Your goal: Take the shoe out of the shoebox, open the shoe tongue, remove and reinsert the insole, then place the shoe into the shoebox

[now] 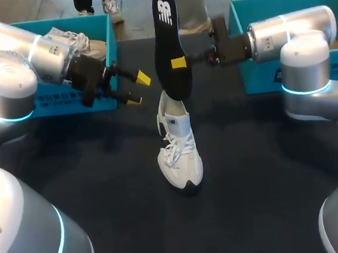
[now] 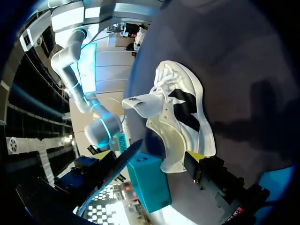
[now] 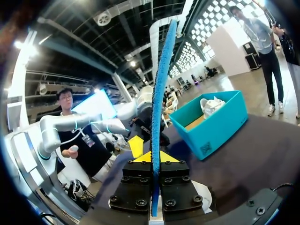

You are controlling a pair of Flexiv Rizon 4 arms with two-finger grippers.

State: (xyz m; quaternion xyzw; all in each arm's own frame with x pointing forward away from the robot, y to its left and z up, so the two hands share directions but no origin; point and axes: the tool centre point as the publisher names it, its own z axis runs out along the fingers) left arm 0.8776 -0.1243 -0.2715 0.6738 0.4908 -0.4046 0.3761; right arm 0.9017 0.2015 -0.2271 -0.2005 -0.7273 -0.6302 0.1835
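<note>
holding: our right hand pinches the insole upright above the shoe
left hand: ours, spread wide, just beside the insole
shoe: on the table

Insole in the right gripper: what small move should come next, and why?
Probably lower the insole, lower end first, toward the opening of the shoe: the right gripper pinches it upright above the shoe, seemingly fully out.
</note>
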